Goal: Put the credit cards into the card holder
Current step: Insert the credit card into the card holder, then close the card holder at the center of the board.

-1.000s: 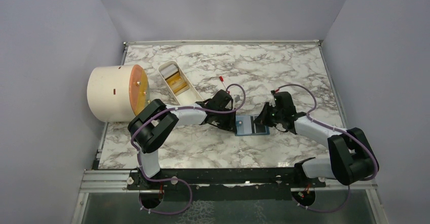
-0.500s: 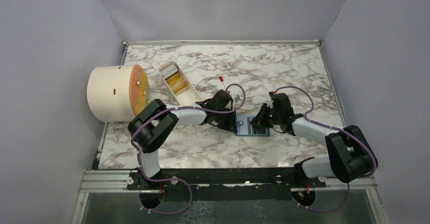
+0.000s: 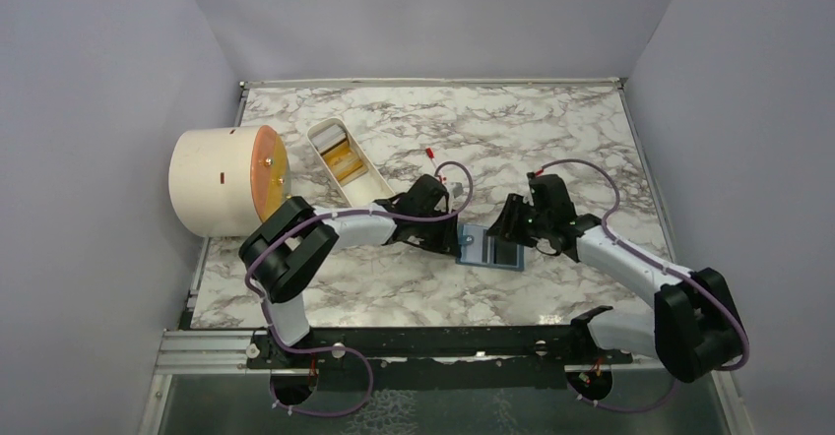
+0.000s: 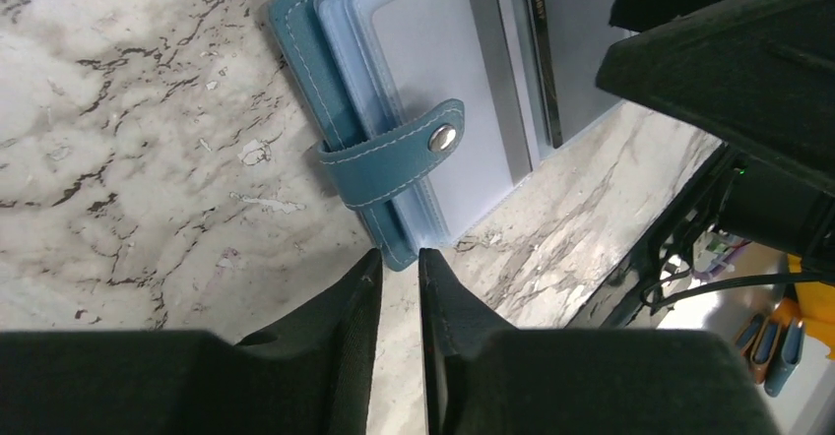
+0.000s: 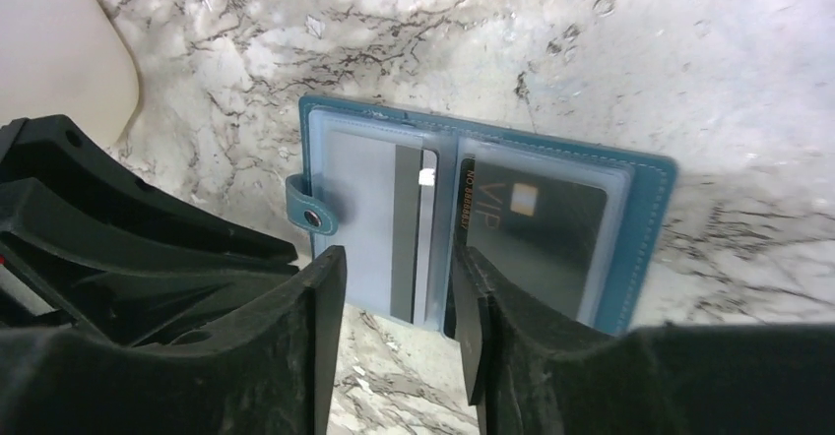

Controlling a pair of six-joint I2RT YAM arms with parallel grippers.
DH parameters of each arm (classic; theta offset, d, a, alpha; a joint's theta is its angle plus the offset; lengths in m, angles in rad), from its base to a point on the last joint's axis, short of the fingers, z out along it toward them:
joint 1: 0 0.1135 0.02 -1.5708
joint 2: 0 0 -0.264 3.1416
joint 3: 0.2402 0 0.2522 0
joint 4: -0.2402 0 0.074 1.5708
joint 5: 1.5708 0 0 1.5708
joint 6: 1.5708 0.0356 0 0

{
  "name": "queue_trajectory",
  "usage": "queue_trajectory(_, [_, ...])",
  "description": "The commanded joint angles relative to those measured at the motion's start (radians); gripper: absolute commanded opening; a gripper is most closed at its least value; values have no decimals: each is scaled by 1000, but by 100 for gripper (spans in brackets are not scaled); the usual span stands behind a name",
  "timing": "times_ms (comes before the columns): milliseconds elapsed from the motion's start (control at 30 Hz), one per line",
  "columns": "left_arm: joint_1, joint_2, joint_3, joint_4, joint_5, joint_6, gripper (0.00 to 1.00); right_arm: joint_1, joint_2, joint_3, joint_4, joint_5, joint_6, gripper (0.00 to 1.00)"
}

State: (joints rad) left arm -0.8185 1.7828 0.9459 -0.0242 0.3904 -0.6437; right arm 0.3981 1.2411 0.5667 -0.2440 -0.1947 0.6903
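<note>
The teal card holder (image 3: 475,247) lies open and flat on the marble between my two grippers. A dark grey credit card (image 5: 537,243) marked VIP sits inside its right clear pocket, also seen as the dark card (image 4: 581,31) in the left wrist view. The left panel (image 5: 359,223) shows a grey pocket with a dark strip. My right gripper (image 5: 394,258) is open over the holder's near edge, with marble showing between its fingers. My left gripper (image 4: 399,255) stands slightly open, the holder's corner just at its tips below the snap strap (image 4: 389,159). Something yellow-orange (image 3: 345,166) lies in the white tray.
A long white rectangular tray (image 3: 379,187) lies at the back left, just behind the left arm. A cream cylinder (image 3: 212,184) with a round orange face lies on its side at the table's left edge. Grey walls close in three sides.
Both grippers have gone from shut to open. The right gripper has let go of the dark card, which now lies in the holder. The holder has turned slightly.
</note>
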Motion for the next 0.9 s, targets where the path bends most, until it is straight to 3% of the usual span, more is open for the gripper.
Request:
queue_trajectory(0, [1,-73,2,1,-37,22,26,2,-79,56,-156,135,-36,48])
queue_trajectory(200, [1,-61,44,-21,-57,82,43,1,-97,73,-232,212,-19,76])
queue_trajectory(333, [1,-51,59,-17,-52,97,50,1,-77,59,-243,217,1,88])
queue_trajectory(467, [-1,-44,69,-16,-63,120,60,-1,-98,30,-243,236,17,93])
queue_trajectory(867, [-31,42,149,-52,-147,155,63,-1,-153,-110,-128,145,92,93])
